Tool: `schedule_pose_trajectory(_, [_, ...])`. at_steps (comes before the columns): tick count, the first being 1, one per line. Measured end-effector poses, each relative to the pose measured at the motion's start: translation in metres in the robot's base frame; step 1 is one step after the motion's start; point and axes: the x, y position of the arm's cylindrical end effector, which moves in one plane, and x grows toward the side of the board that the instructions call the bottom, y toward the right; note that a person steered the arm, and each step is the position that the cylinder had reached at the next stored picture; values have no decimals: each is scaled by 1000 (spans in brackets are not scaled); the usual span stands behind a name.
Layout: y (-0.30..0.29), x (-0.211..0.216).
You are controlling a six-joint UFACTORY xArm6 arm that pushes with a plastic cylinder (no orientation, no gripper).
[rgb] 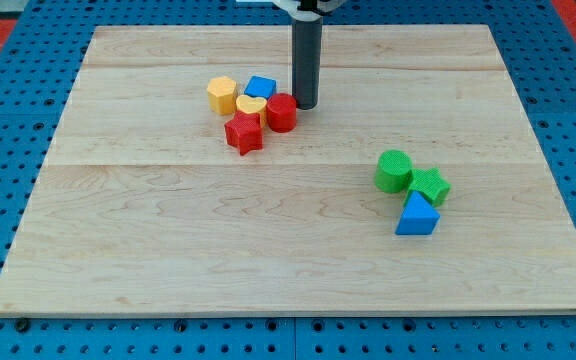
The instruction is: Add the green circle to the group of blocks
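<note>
Blue triangle (417, 216) seen nearest view's bottom, touching green star (430, 185) above it. Green circle (393, 171) found just left of star, touching it, on right half of wooden surface (168, 250), well apart from group. Group located near view's top centre: yellow hexagon (222, 95), blue cube (260, 88), yellow heart (251, 106), red cylinder (282, 113), red star (244, 132). Tip (306, 105) set down just right of red cylinder, apparently touching. No pincer fitted; rod only.
</note>
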Motion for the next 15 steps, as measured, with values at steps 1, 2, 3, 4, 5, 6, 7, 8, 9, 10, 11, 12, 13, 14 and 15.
schedule_pose_trajectory(1, [45, 1])
schedule_pose_trajectory(2, [140, 21])
schedule_pose_trajectory(3, [191, 77])
schedule_pose_trajectory(4, [154, 116])
schedule_pose_trajectory(5, [40, 133])
schedule_pose_trajectory(6, [10, 133])
schedule_pose_trajectory(7, [84, 132])
schedule_pose_trajectory(8, [97, 99])
schedule_pose_trajectory(9, [46, 95])
schedule_pose_trajectory(10, [-6, 95])
schedule_pose_trajectory(11, [-32, 96])
schedule_pose_trajectory(12, [-95, 98])
schedule_pose_trajectory(13, [-107, 116])
schedule_pose_trajectory(14, [-154, 123])
schedule_pose_trajectory(15, [-157, 102])
